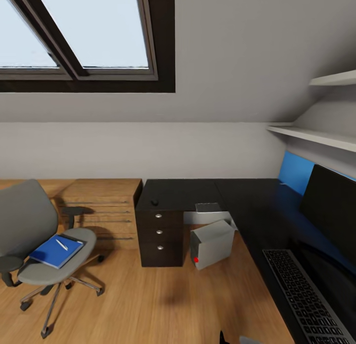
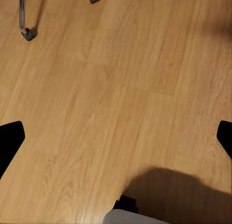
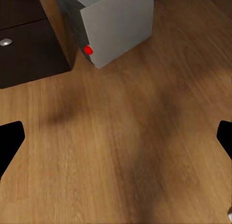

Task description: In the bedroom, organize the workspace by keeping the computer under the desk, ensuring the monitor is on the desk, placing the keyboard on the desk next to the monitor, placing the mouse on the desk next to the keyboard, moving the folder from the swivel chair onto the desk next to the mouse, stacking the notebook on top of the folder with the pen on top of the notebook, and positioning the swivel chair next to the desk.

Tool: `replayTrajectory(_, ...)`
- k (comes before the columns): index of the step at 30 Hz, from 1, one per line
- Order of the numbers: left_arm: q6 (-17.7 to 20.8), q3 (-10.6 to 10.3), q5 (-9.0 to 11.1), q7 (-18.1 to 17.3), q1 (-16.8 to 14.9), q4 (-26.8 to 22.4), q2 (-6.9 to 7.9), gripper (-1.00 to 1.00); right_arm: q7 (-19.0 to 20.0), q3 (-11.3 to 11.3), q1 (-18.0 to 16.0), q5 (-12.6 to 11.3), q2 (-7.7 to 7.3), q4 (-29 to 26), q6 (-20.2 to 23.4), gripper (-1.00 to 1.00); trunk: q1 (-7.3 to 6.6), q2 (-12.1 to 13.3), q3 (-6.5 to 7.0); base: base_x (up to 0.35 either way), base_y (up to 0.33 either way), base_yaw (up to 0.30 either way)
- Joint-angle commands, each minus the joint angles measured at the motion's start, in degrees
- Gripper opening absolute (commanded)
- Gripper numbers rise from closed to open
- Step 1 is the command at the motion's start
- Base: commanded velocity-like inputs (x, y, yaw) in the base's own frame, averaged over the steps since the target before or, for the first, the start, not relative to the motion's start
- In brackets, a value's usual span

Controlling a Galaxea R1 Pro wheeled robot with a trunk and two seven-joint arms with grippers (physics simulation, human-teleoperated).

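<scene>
Room: the bedroom, with grey walls, a sloped ceiling, a skylight window point(image 1: 89, 32) at 11 o'clock in the head view, and a wooden floor point(image 1: 148, 304).
Bench: the black L-shaped bench point(image 1: 237, 200) runs from the centre toward 4 o'clock; its drawer unit with three silver knobs point(image 1: 159, 231) stands at the centre.
Computer: the silver-grey computer point(image 1: 213, 243) stands on the floor beside the drawer unit, under the bench edge, tilted, red button low on its front; in the right wrist view it sits close to the dark drawers.
Monitor: the black monitor point(image 1: 330, 210) stands on the bench at 3 o'clock, in front of a blue wall panel point(image 1: 295, 172).
Keyboard: the keyboard point(image 1: 304, 297) lies on the bench at 4 to 5 o'clock, just in front of the monitor.
Mouse: the small black mouse point(image 1: 155, 202) rests on the bench top above the drawers, well apart from the keyboard.
Notebook: a dark grey notebook point(image 1: 208, 207) lies near the bench's inner edge, above the computer.
Swivel chair: the grey swivel chair point(image 1: 34, 235) stands at 8 o'clock, apart from the bench.
Folder: the blue folder point(image 1: 56, 251) lies flat on the chair seat.
Pen: the white pen point(image 1: 61, 244) lies on the folder.
Drawer chest: a light wooden chest point(image 1: 106, 208) stands between chair and bench.
Left claw point(image 2: 116, 137): fingers apart, nothing between them, above bare floor near the chair's casters point(image 2: 27, 34).
Right claw point(image 3: 116, 137): fingers apart, nothing between them, above the floor near the computer.
</scene>
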Motion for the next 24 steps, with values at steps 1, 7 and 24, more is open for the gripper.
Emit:
replayTrajectory(1,0.31,-0.29,0.29,0.47,-0.01,-0.17,0.08,1.0,-0.37,0.49,-0.03,-0.52,-0.04,0.01,-0.22,1.0,0.05,-0.06,-0.08,0.333,0.0,0.0)
replayTrajectory(7,0.31,-0.29,0.34,0.47,-0.01,-0.17,0.08,1.0,-0.37,0.49,-0.03,0.61,-0.04,0.01,-0.22,1.0,0.05,-0.06,-0.08,0.281,0.0,0.0)
replayTrajectory(24,0.31,-0.29,0.37,0.47,-0.01,-0.26,0.08,1.0,-0.37,0.45,-0.04,1.61,0.04,0.07,-0.22,1.0,0.05,-0.06,-0.08,0.154,0.0,0.0)
